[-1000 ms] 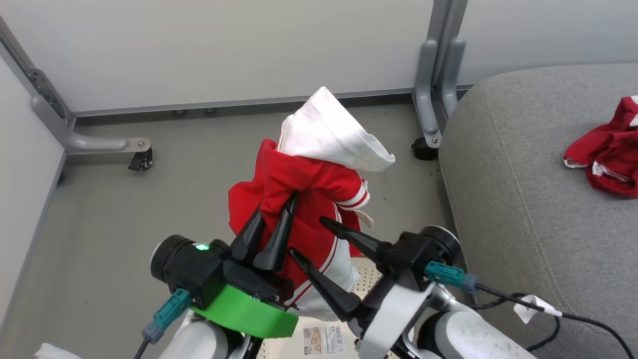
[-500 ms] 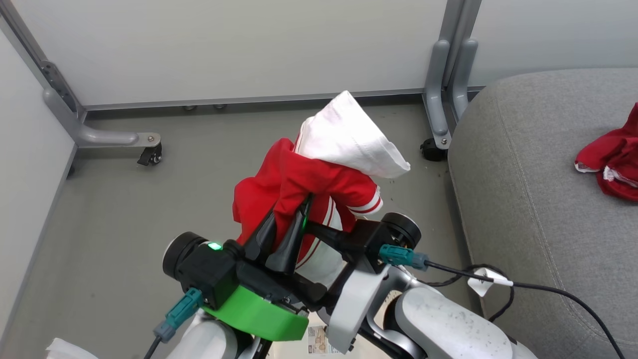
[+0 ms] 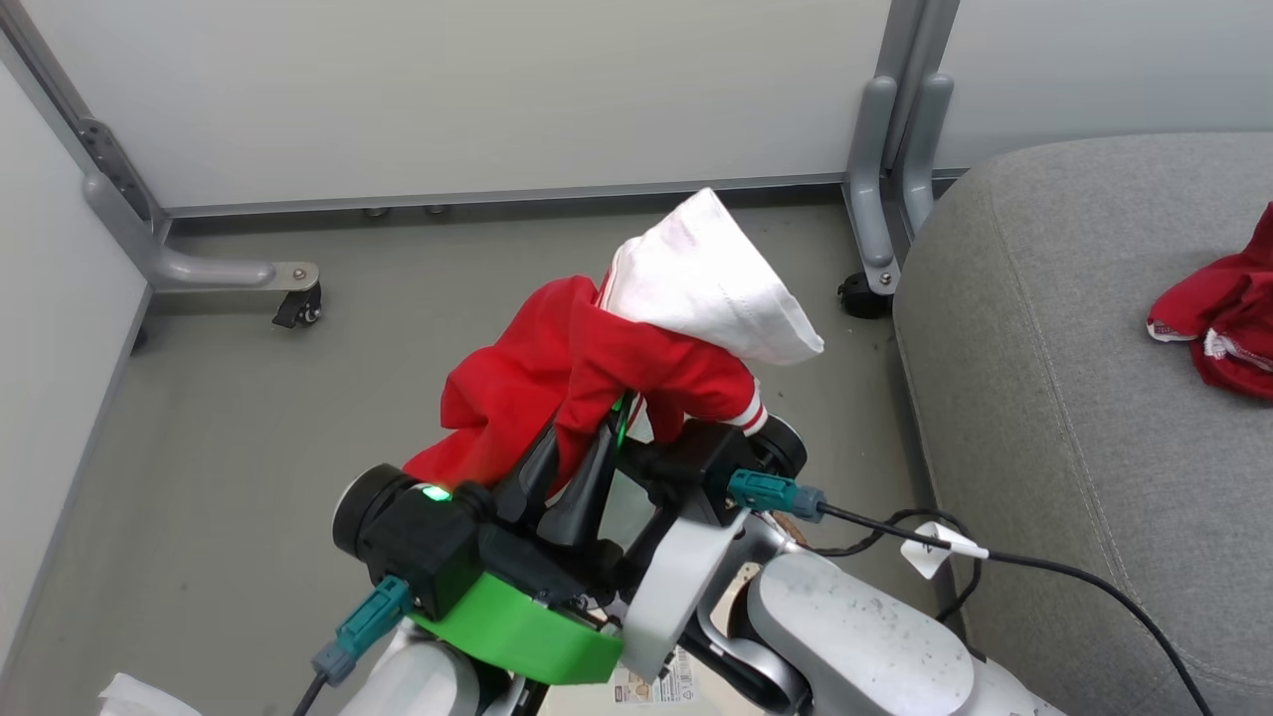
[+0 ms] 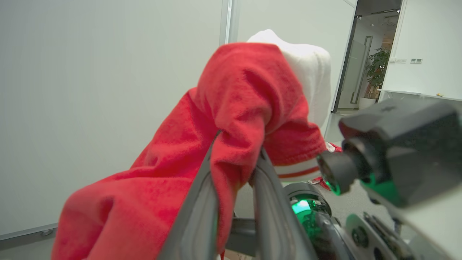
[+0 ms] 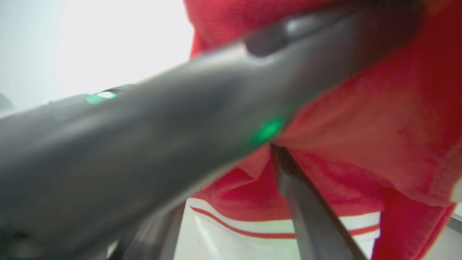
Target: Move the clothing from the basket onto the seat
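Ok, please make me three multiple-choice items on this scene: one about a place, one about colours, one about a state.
1. Where do the shorts lie?
A. on a shelf
B. on the seat
C. on a table

2. Which colours has the top?
A. red and white
B. blue and grey
C. all black

3. How is the left gripper?
A. wide open, holding nothing
B. shut on the top
C. shut on a cup

Key:
1 B: they lie crumpled on the grey cushion at the right of the head view.
2 A: it is red cloth with a white panel and stripes.
3 B: in the left wrist view a fold of red cloth is pinched between its fingers.
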